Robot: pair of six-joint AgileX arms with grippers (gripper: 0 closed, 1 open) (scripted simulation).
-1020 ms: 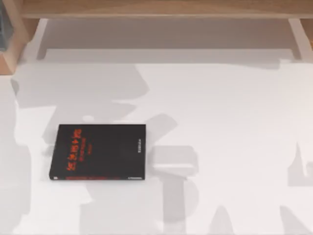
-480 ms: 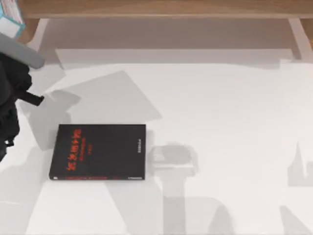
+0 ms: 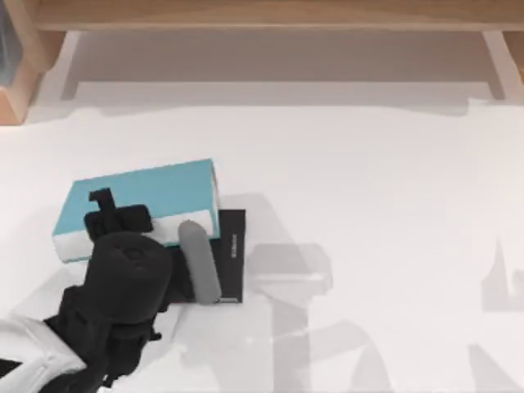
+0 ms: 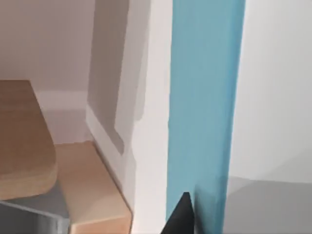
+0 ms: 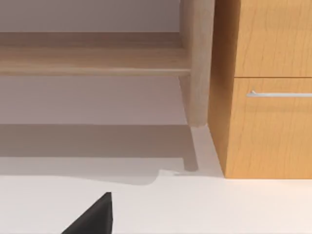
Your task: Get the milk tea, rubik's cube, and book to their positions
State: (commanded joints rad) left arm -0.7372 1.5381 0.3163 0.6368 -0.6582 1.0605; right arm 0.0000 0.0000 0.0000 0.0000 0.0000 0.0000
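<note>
Gripped in the left gripper [image 3: 106, 214], cyan book [image 3: 143, 196] above black book [image 3: 232, 246]; risks slipping, snagging that cover.

The cyan book and my left arm [image 3: 115, 303] together cover most of the black book [image 3: 232, 254]; I see just a strip of it past the cyan book [image 3: 147, 196]. My left hand [image 3: 110, 214] grips the cyan book at its near edge. In the left wrist view the cyan book is cut off at the picture's edges. Of my right hand [image 5: 92, 217], one dark fingertip shows, cut off.
</note>
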